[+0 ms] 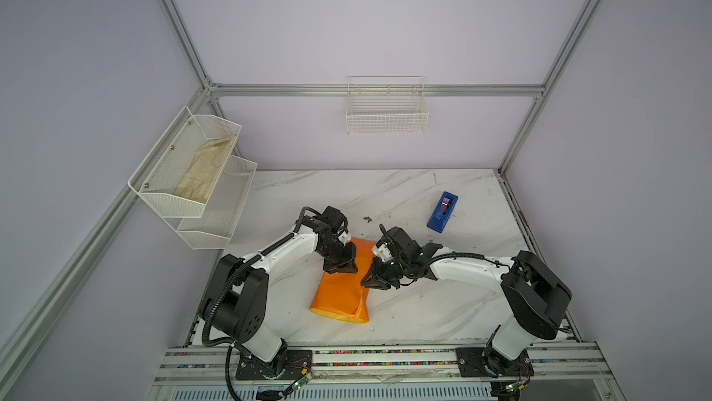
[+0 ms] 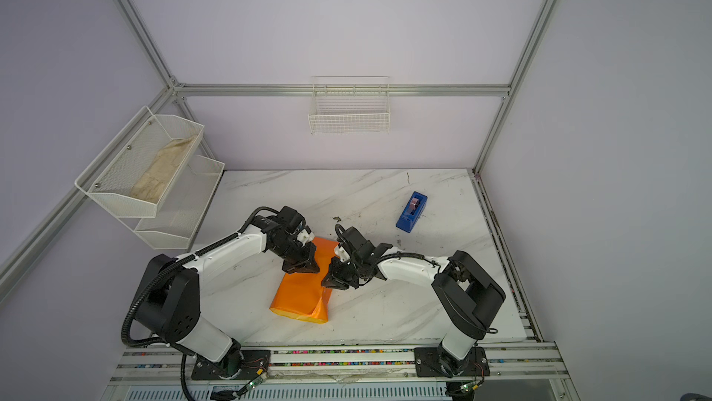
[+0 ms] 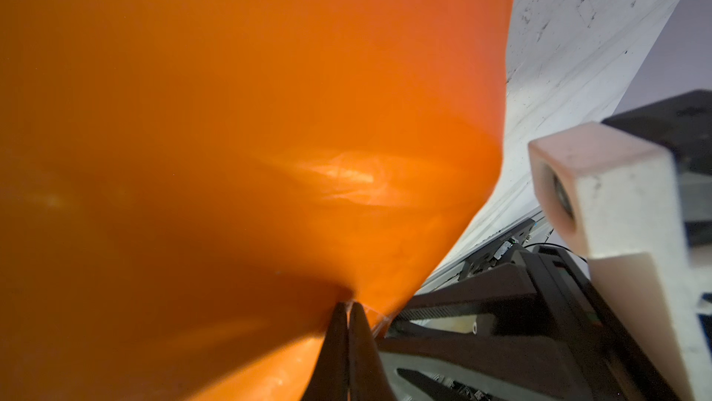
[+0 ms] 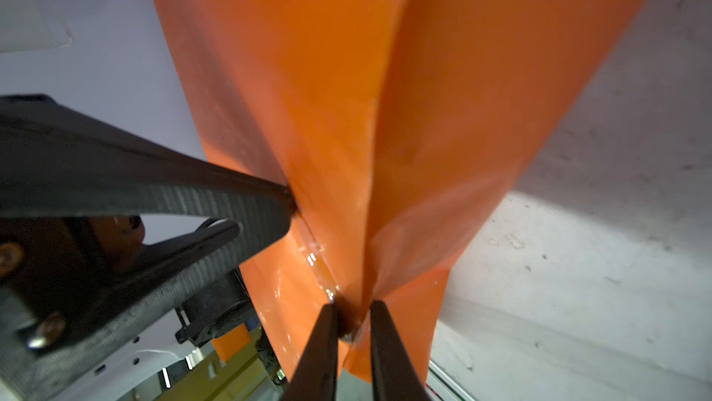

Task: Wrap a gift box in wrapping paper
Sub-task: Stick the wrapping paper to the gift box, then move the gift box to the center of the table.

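- The wrapping paper (image 1: 339, 297) sits mid-counter as a puffy orange bundle, glossy side out, between the two arms. You can see that in both top views (image 2: 300, 297).
- Its near end rests on the counter (image 1: 424, 302). The far end runs up between the two end effectors.
- Can't see the box anywhere. If it's in there, the paper hides it completely.
- The left end effector (image 1: 341, 270) is over the far left part of the bundle, pointing down at it. Its wrist view shows the tips (image 3: 348, 306) squeezed together on an edge of the paper (image 3: 231, 110), with basically no gap.
- The right end effector (image 1: 365, 283) comes in from the bundle's right edge. In its wrist view the tips (image 4: 353, 312) are narrow, only slightly apart, with a bunched fold of paper (image 4: 327, 110) pinched between them. The sheet fans out from that pinch.
- The two end effectors are close to each other but not touching.
- A blue tape dispenser (image 1: 443, 212) stands on the far right of the counter, well apart from the paper.
- There's a white mesh shelf (image 1: 169, 202) on the left wall with a beige cloth (image 1: 204, 171) in its upper tray, and a wire basket (image 1: 387, 117) on the back wall.
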